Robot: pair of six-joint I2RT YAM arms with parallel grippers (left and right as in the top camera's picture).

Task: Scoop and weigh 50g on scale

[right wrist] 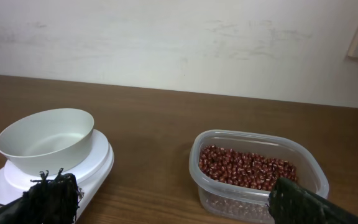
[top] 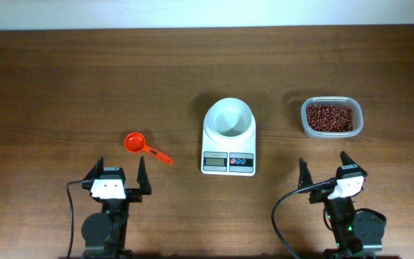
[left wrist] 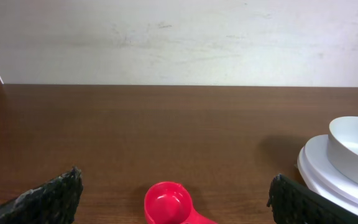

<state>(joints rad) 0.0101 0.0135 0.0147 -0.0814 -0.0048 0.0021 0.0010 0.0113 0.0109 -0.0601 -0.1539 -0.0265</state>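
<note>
The white scale (top: 228, 150) stands mid-table with an empty round white bowl (top: 229, 117) on it; the bowl also shows in the left wrist view (left wrist: 355, 151) and the right wrist view (right wrist: 46, 139). Dark red-brown beans (top: 329, 117) fill a clear tub (right wrist: 258, 176) at the right. A red scoop (top: 136, 143) lies left of the scale, handle toward the front right. My left gripper (top: 121, 173) stands open near the front edge, just in front of the scoop (left wrist: 168, 203). My right gripper (top: 324, 167) stands open in front of the tub, holding nothing.
A pale wall (right wrist: 179, 43) runs along the table's far edge. Black cables (top: 284, 216) trail from both arm bases at the front. Bare brown tabletop (top: 85, 79) stretches across the back and left.
</note>
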